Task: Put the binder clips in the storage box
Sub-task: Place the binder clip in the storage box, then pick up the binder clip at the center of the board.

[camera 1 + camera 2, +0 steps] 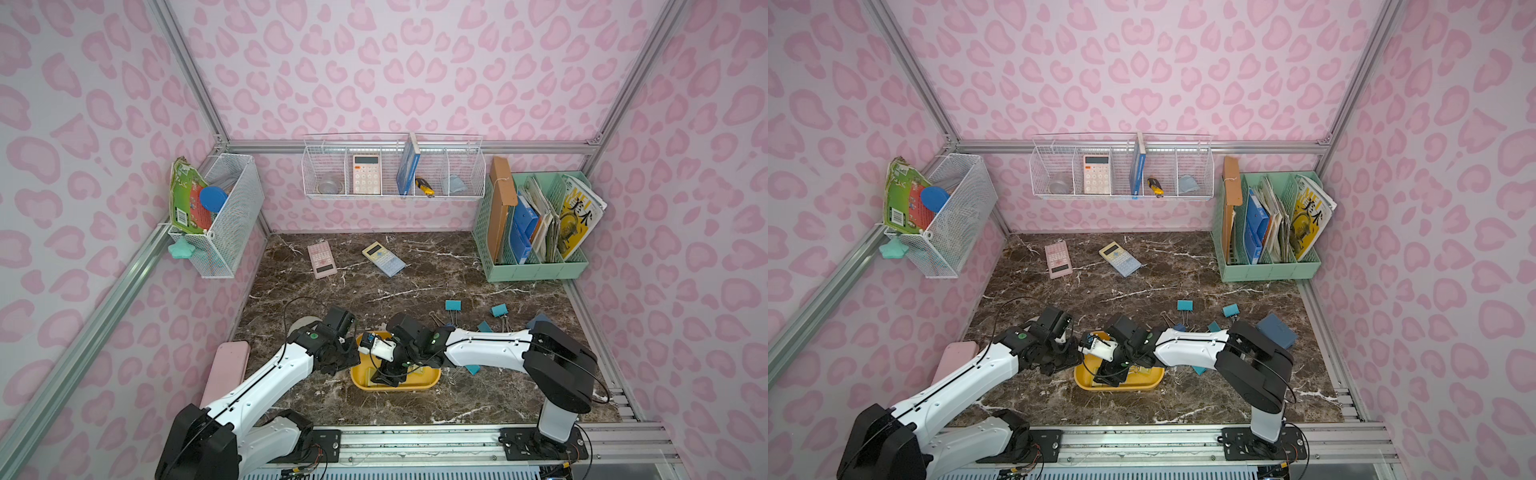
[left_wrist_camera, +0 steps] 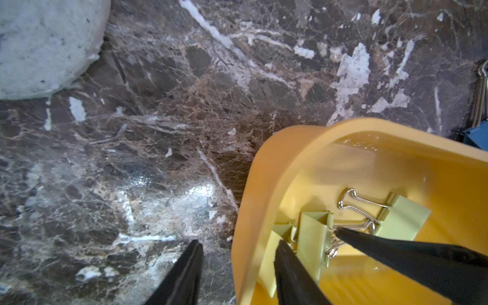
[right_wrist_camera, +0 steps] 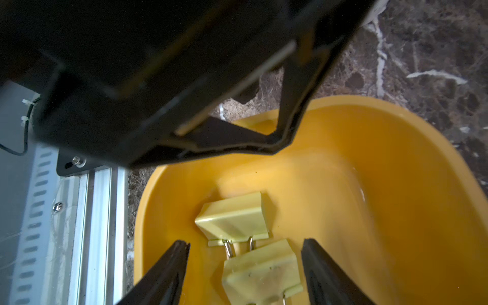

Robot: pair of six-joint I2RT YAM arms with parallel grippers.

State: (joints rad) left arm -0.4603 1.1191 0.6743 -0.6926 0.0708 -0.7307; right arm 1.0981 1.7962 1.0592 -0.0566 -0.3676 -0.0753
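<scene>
Both wrist views show yellow clips in the box; right tool open above them, left tool straddling the box wall; top views hide this.

Pretty even bright light, glare patch on the dark brown marble tabletop, wrist views blurry up close, top views bend at edges.

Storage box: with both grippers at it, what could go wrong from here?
The left gripper straddles the storage box wall; any sideways move could drag or tip it. The right gripper hangs open, low over the yellow binder clips; lifting out, a finger might snag a wire handle. The two grippers sit close, so they could collide.
</scene>
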